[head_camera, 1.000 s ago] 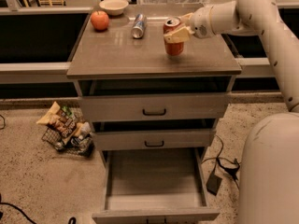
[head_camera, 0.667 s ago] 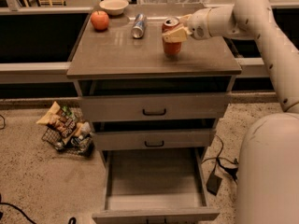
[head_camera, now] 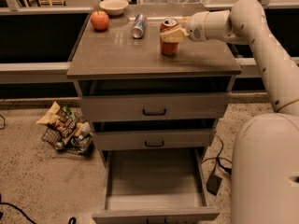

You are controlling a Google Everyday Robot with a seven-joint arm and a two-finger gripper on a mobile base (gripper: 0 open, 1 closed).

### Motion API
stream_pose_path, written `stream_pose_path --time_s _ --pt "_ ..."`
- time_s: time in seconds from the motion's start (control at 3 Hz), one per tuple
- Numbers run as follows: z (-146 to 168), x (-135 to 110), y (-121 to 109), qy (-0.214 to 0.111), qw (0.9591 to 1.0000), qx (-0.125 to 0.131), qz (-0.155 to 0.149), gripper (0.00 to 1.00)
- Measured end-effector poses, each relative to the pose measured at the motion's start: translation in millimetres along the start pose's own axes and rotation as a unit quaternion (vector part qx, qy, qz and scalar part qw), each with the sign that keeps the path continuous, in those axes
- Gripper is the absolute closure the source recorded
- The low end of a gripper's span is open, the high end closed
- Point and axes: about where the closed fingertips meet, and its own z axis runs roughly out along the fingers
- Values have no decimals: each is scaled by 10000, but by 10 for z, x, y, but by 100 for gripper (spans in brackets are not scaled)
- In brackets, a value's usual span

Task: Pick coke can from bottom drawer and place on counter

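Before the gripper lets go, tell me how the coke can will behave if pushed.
Over the counter, right rear, the gripper is opening around the upright coke can. Tall and narrow, it would probably tip if pushed near its top. Once down, its round side would likely let it roll, as the silver-blue can lying nearby could. The glossy counter probably lets it slide.

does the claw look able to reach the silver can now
Probably not yet: the claw is still opening around the coke can, though the silver can lies close beside it, nothing between.
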Motion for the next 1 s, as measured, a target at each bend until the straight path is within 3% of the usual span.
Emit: stream_pose_path --time_s 1.0 --pt "45 52 -22 -36 9999 -95 69 8"
